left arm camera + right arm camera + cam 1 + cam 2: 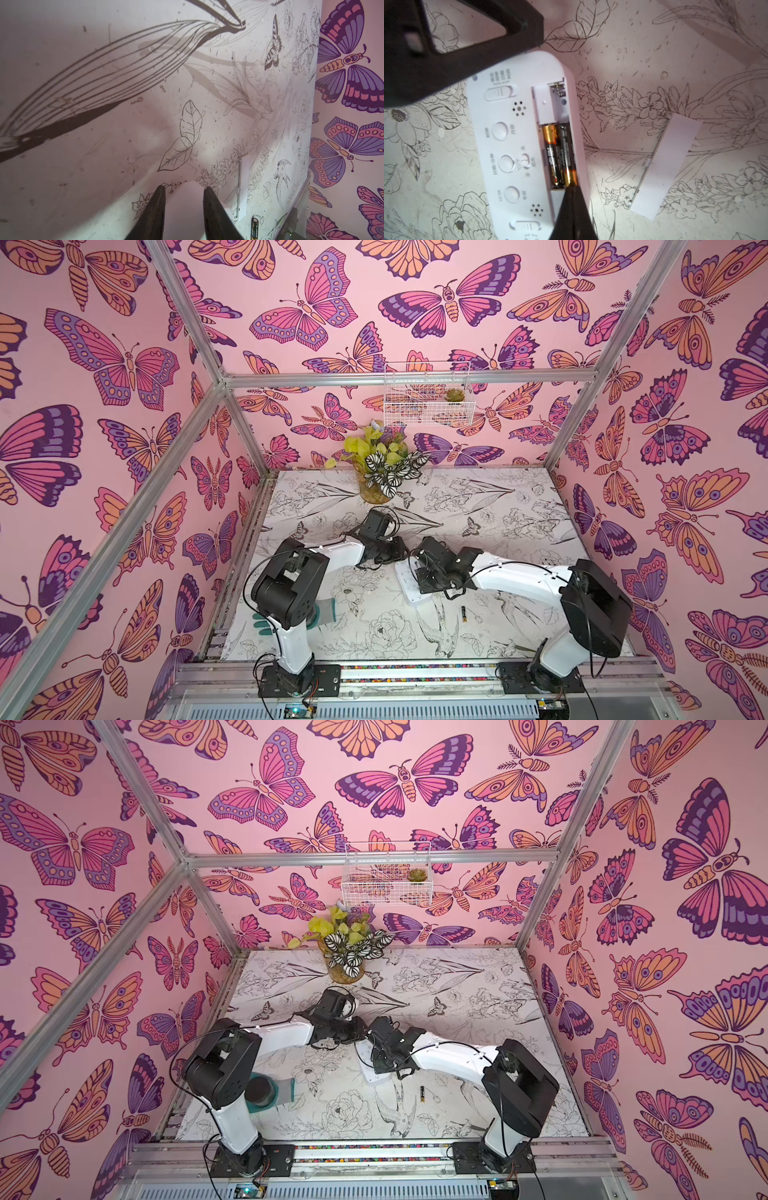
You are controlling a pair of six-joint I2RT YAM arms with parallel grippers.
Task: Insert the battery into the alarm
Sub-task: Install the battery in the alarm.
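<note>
In both top views the two arms meet mid-frame over the flower-printed white tabletop (374, 639), and the white rounded-rectangle plastic alarm (405, 585) lies back-up beneath them; just lower right of it a loose black-and-gold cylindrical battery (464, 614) waits. Left wrist view: the left jaws stand partly open astride the alarm's white rounded end (185, 205), apparently pinching it so it can't slide. Right wrist view: the right jaws are pressed fully together, holding nothing, their tip bearing down on the gold end of a second black-and-gold battery (568, 153) to seat it beside its neighbour (551, 153) in the open compartment; one bay looks vacant, and the flat white rectangular cover (666, 164) lies well apart, out of the way
</note>
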